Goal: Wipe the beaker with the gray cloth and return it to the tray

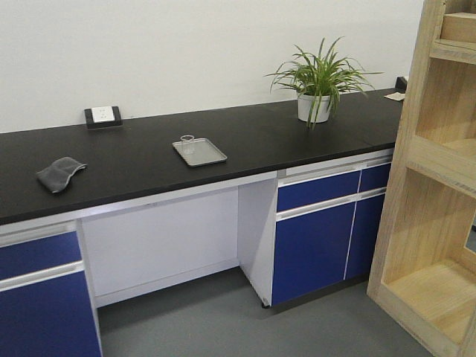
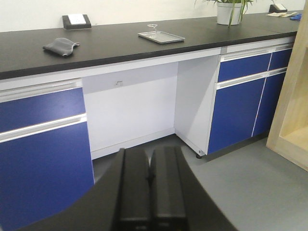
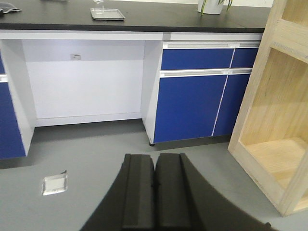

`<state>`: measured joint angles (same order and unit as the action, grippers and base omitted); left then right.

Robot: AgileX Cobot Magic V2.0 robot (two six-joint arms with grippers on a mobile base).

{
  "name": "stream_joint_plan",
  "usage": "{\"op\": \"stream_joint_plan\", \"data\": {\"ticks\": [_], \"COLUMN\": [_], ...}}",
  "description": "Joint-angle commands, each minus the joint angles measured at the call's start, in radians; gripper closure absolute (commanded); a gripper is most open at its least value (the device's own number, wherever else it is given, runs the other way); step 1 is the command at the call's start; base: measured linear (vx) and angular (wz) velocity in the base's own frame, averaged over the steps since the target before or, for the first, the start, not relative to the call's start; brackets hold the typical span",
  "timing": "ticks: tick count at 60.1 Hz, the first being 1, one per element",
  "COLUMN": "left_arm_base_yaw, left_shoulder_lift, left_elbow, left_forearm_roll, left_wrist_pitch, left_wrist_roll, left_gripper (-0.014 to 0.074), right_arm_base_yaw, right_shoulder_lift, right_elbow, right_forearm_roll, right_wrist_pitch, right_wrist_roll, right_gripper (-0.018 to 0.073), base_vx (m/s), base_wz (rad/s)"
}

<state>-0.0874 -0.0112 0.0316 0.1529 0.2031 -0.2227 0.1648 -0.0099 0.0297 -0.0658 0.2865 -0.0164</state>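
Black fingers (image 2: 134, 187) of the left gripper (image 2: 150, 154) are pressing flat together, pad against pad, nothing between them, and they are hanging low in front of the bench, well apart from anything on it. Same story on the right gripper (image 3: 155, 159): its two pads are sitting closed on each other, empty, hovering over the gray floor (image 3: 96, 149) near a small metal floor plate (image 3: 54, 183). Moving outward, blue cabinet doors (image 1: 312, 245) are flanking the open knee space, and a pale wooden shelf unit (image 1: 439, 186) is standing at the right. Up on the black countertop (image 1: 260, 137), the tray (image 1: 208, 154) is lying flat near the middle, and the beaker (image 1: 187, 141) is standing upright at its back left corner. The gray cloth (image 1: 59, 174) is lying crumpled on the counter well to the left of the tray, touching neither. Behind it a socket box (image 1: 103, 116) is sitting against the wall, and a potted plant (image 1: 318, 78) is standing far off to the right.
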Motion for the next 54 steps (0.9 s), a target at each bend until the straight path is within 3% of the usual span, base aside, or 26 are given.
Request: {"op": "stream_joint_plan", "data": {"ticks": [1, 34, 54], "left_arm_base_yaw": [0.001, 0.001, 0.001], "left_shoulder_lift": [-0.014, -0.014, -0.014], "left_elbow": [-0.013, -0.013, -0.013], "left_forearm_roll": [-0.006, -0.006, -0.006], "left_wrist_pitch": [-0.081, -0.081, -0.076], "left_wrist_roll": [-0.007, -0.007, -0.007], "left_gripper": [0.0602, 0.0602, 0.0602], "right_arm_base_yaw": [-0.002, -0.002, -0.002], "right_shoulder_lift": [-0.011, -0.011, -0.011], "right_elbow": [0.015, 0.015, 0.015], "right_forearm_roll": [-0.009, -0.009, -0.009], "right_wrist_pitch": [-0.080, -0.080, -0.080], "right_wrist_roll": [-0.005, -0.005, -0.005], "right_gripper": [0.0567, 0.0567, 0.0567], "base_vx": [0.43, 0.51, 0.55], "base_wz": [-0.09, -0.08, 0.43]}}
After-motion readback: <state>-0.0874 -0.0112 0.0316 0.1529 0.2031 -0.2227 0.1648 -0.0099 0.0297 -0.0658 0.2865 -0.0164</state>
